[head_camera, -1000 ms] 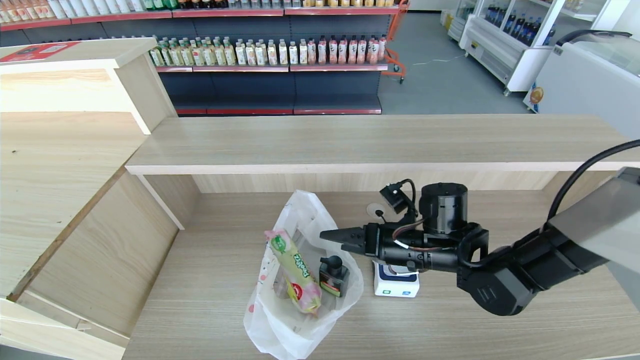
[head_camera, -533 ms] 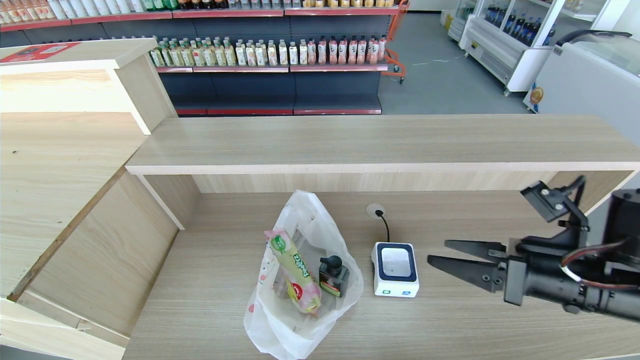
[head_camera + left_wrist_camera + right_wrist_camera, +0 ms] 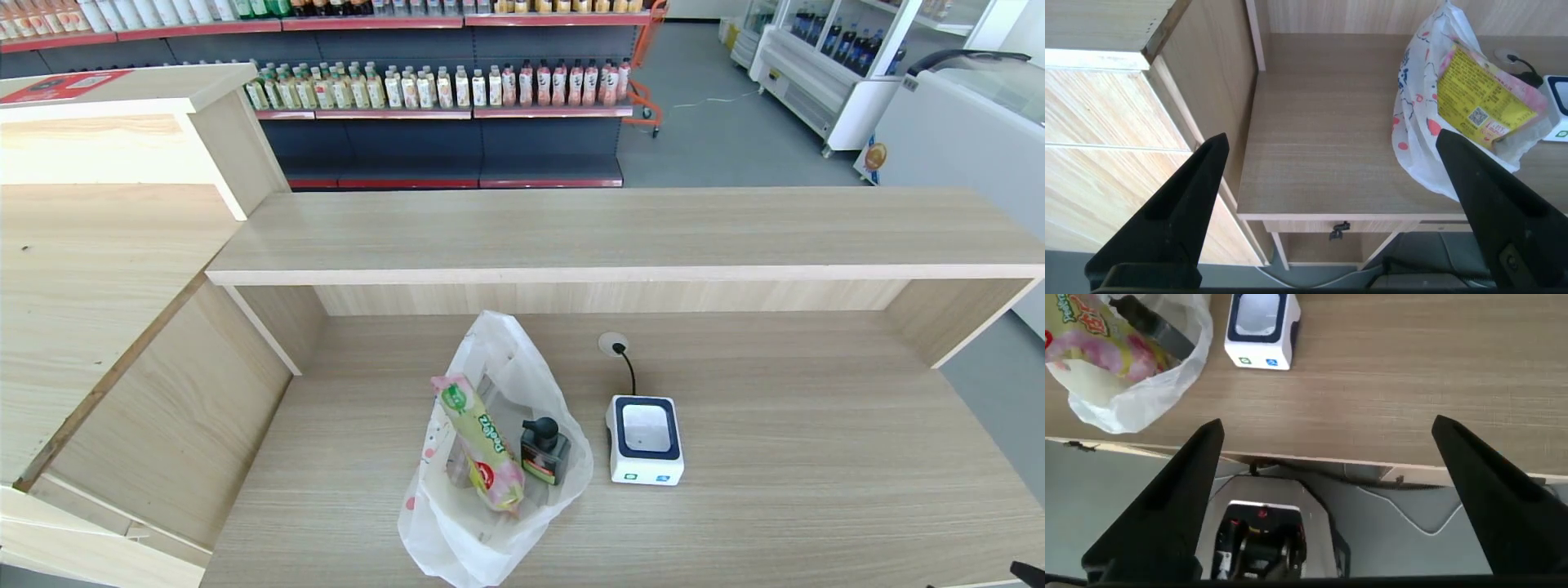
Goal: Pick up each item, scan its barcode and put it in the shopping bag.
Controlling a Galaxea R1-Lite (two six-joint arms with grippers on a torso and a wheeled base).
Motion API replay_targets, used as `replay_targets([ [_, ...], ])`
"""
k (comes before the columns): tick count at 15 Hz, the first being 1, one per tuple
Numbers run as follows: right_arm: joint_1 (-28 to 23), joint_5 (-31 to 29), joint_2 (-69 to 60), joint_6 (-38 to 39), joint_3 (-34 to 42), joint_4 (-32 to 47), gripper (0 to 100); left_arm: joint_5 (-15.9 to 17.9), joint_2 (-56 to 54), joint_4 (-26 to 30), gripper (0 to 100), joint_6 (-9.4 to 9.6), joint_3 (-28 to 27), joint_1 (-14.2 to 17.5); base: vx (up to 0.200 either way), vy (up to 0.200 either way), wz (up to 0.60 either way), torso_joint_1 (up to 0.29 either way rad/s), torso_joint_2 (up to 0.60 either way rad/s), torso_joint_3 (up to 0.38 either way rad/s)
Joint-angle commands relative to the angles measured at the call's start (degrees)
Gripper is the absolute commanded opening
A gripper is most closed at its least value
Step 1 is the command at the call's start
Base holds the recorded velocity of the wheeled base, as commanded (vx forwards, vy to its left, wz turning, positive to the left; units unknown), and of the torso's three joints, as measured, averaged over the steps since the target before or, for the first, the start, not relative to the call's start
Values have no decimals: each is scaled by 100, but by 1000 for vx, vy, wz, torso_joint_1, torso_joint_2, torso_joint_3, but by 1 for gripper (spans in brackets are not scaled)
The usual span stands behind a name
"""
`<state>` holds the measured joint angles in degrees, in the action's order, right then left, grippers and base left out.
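Nearest, by the desk's front edge, the left end effector [image 3: 1331, 140] and the right end effector [image 3: 1327, 423] are each spread wide and hold nothing. On the desk [image 3: 775, 490] lies one white shopping bag [image 3: 457, 531] holding two items side by side: one yellow-and-pink snack packet [image 3: 480, 445] and one dark pump bottle [image 3: 544, 451]. One scanner [image 3: 645, 439] sits just beside the bag on the robot's right, and one black cable [image 3: 630, 371] runs back from it.
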<state>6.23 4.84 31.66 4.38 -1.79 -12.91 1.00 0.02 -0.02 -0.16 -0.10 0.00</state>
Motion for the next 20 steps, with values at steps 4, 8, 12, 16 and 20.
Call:
replay_targets([
  [4,-632,-80,-3034,-25,179,913,100,-3,-2,2,100,-2,1,0,0,0,0,0,0,0],
  [8,-649,-528,-3166,-499,179,1177,100,6,-2,-6,100,-2,1,0,0,0,0,0,0,0],
  [12,-649,-686,-3166,-508,170,1326,100,6,-2,2,100,-2,1,0,0,0,0,0,0,0],
  [16,-649,-686,-3166,-473,170,1317,100,-3,-2,-6,100,-2,1,0,0,0,0,0,0,0],
  [20,-649,-686,-3166,-517,170,1317,0,-3,-2,-6,100,-2,1,0,0,0,0,0,0,0],
])
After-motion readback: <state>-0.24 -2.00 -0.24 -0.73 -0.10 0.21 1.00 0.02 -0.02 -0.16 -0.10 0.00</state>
